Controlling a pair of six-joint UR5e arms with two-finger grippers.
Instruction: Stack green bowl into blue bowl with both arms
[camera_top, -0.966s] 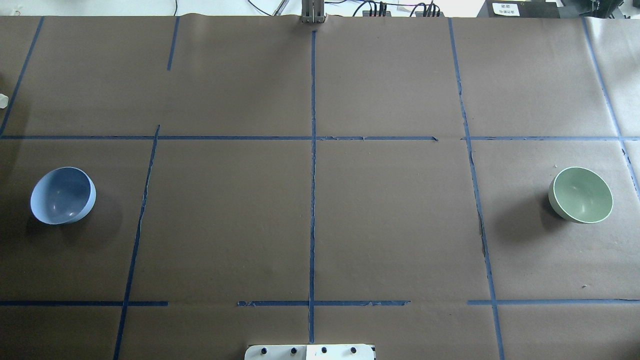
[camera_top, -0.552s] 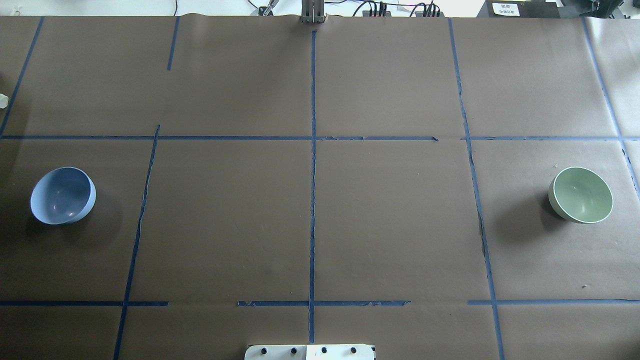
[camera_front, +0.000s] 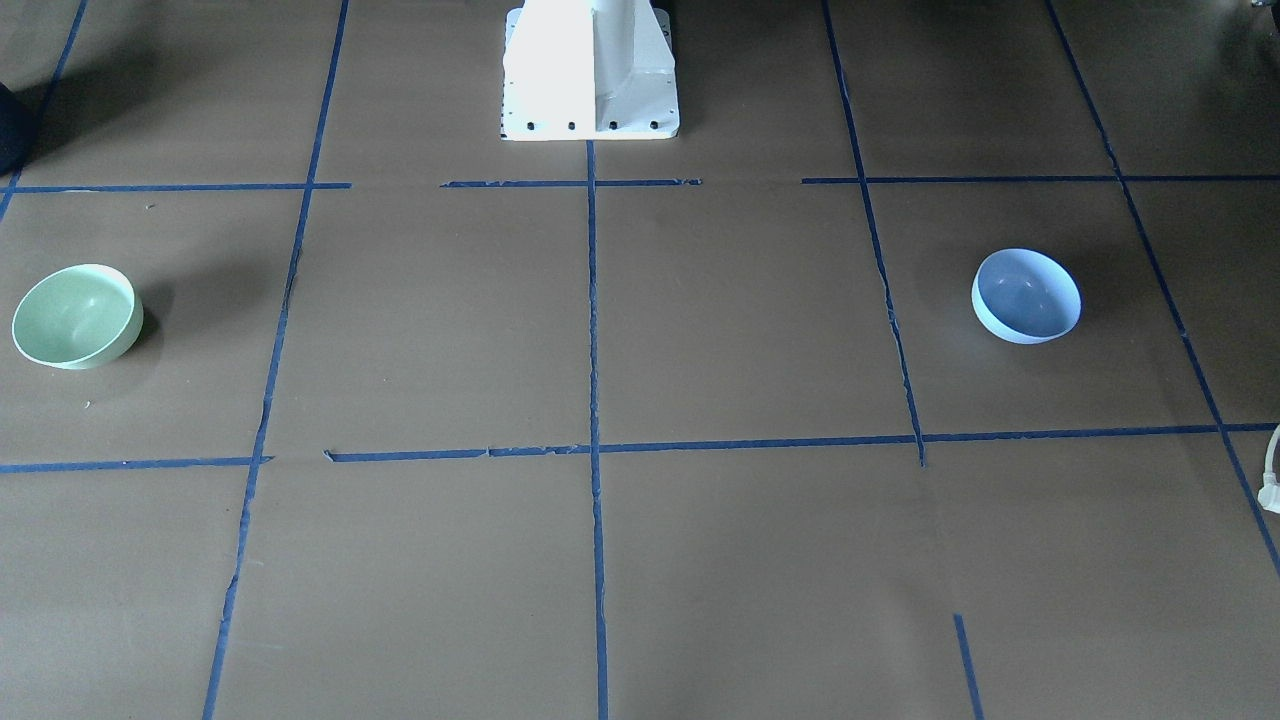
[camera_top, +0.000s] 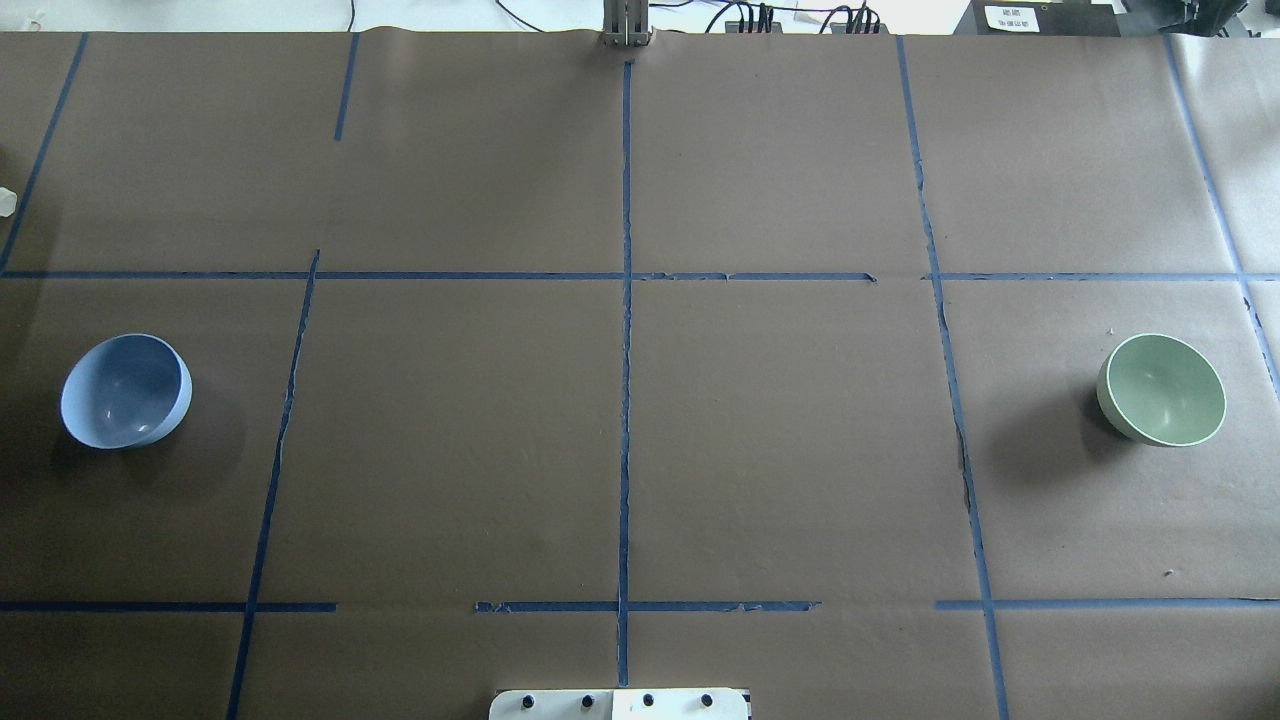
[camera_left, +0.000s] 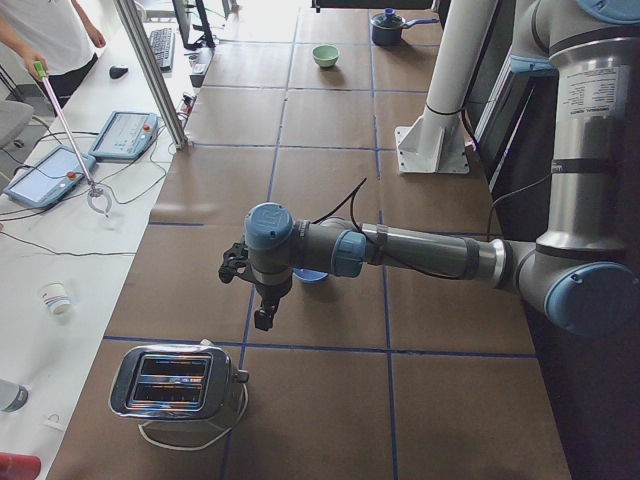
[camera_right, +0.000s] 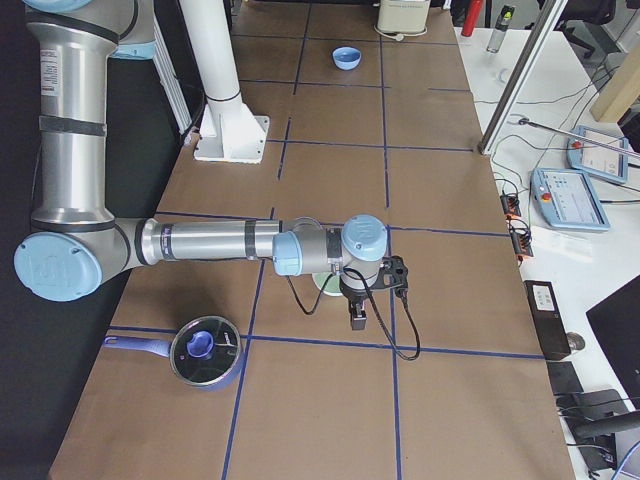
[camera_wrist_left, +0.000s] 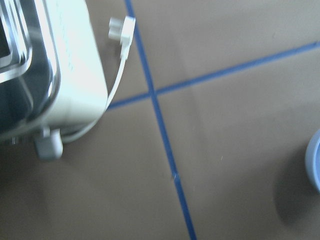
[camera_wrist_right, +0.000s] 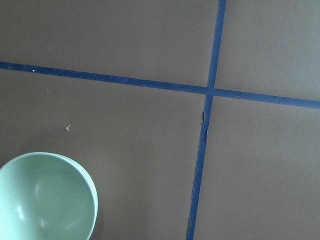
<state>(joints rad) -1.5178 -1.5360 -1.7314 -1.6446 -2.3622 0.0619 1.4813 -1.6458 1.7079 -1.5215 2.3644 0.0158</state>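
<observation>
Left claw (camera_left: 261, 319) pointing down, green bowl (camera_top: 1162, 390) mouth-up

One green bowl (camera_top: 1162, 390), one blue bowl (camera_top: 125, 391), two arms (camera_left: 420, 255) (camera_right: 200, 242), one toaster (camera_left: 175, 383), one saucepan (camera_right: 203, 352).

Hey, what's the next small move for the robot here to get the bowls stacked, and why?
Probably shift the left gripper over the rim of the blue bowl and lower it to grasp. The bowl stands free, far across from the green bowl, and in the left wrist view it lies at the right edge, not yet centred under the gripper.
</observation>
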